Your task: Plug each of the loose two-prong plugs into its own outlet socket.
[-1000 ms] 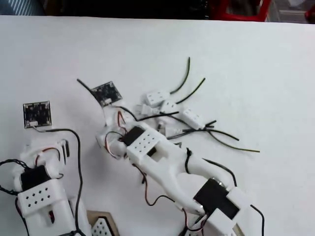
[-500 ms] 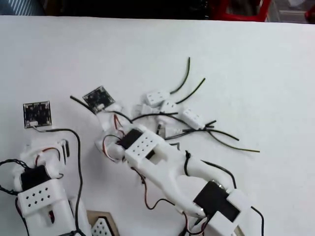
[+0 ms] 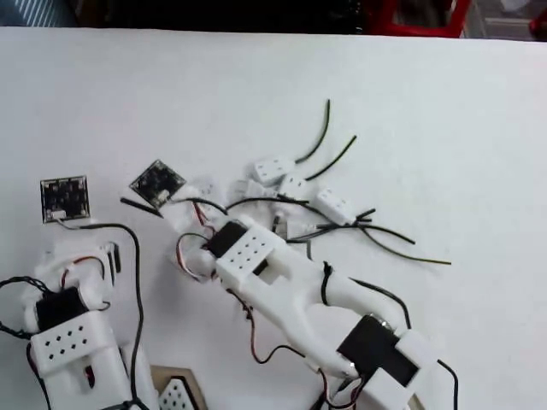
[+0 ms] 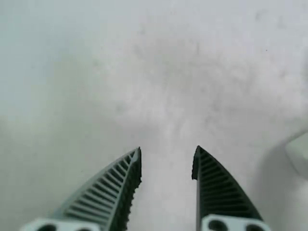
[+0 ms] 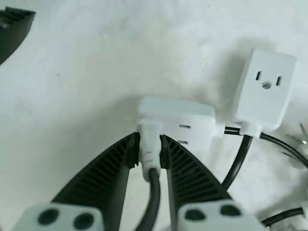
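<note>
While our right hand is clamped on a white two-prong plug, we see the outlet socket straight ahead along the plug's long axis, touching its nose, with our left hand parted over the bench, farther off.

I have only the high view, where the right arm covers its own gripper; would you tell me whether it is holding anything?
Observer: Yes. In the right wrist view the right gripper is shut on a white two-prong plug with a black cord.
Operator: Thank you. Is that plug at a socket?
Observer: Its front is against a white rectangular outlet block. The prongs are hidden, so I cannot tell how far in it is.
Operator: And the left gripper?
Observer: The left gripper is open over the bare white table, with nothing between its fingers.
</note>
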